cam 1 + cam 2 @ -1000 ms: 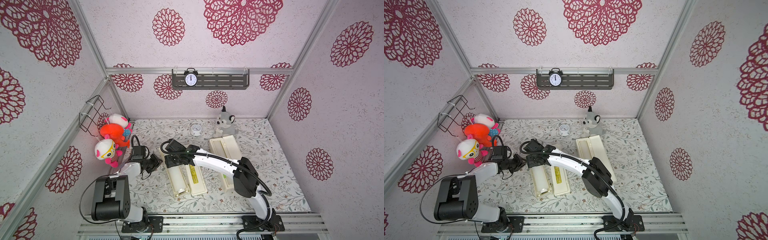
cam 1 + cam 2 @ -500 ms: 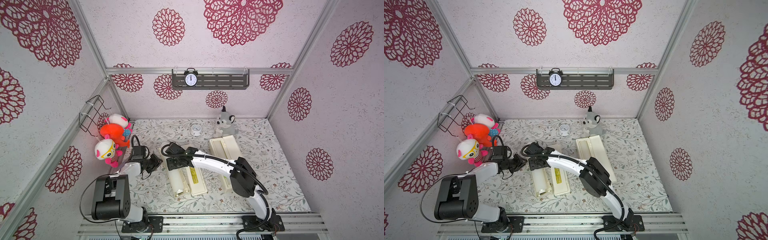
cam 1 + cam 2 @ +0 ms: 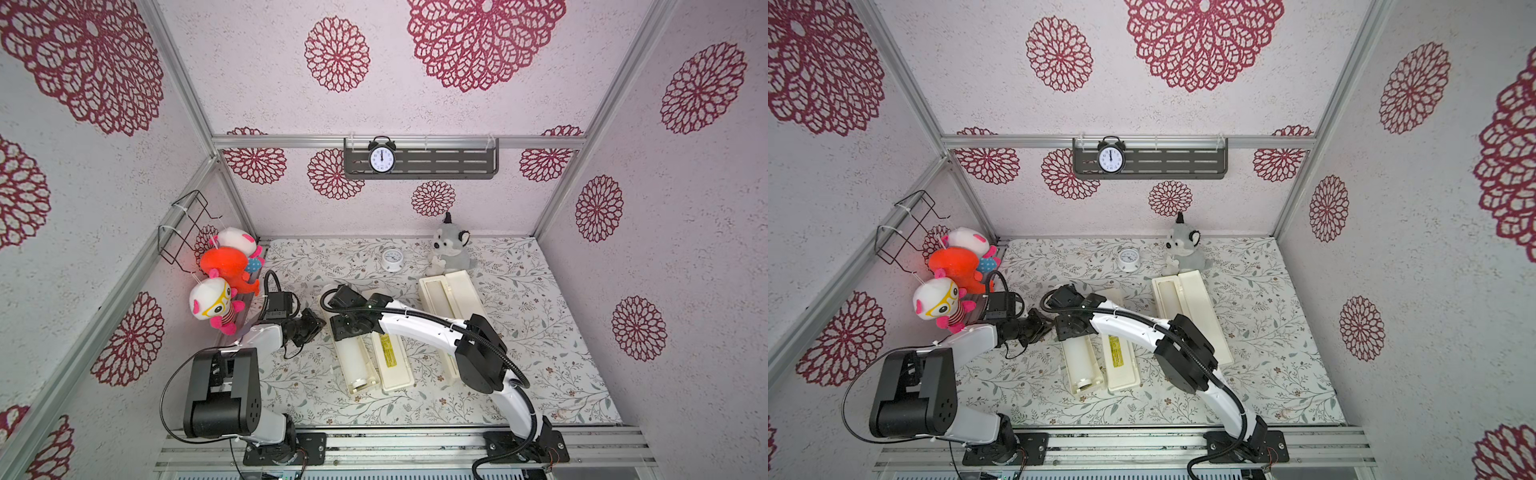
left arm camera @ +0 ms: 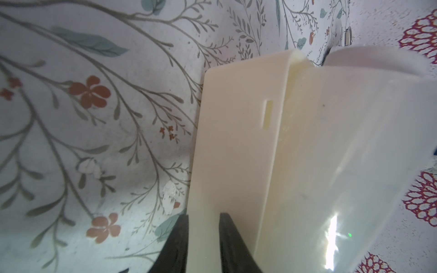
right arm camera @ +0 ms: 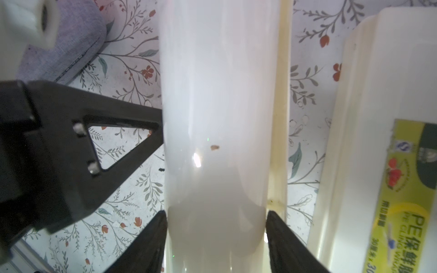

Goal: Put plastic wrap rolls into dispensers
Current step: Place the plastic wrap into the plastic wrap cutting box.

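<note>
Right pincer (image 5: 216, 236) straddles the plastic wrap roll (image 5: 220, 106) lying in the open dispenser (image 3: 359, 357), probably gripping. Left pincer (image 4: 203, 227) is part open beside the dispenser's wall. Roll looks light, stiff, slick: grip mid-barrel.

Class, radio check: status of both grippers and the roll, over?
Left gripper part open beside near dispenser wall. Right gripper straddling plastic wrap roll in its tray. Nothing blocking.
</note>
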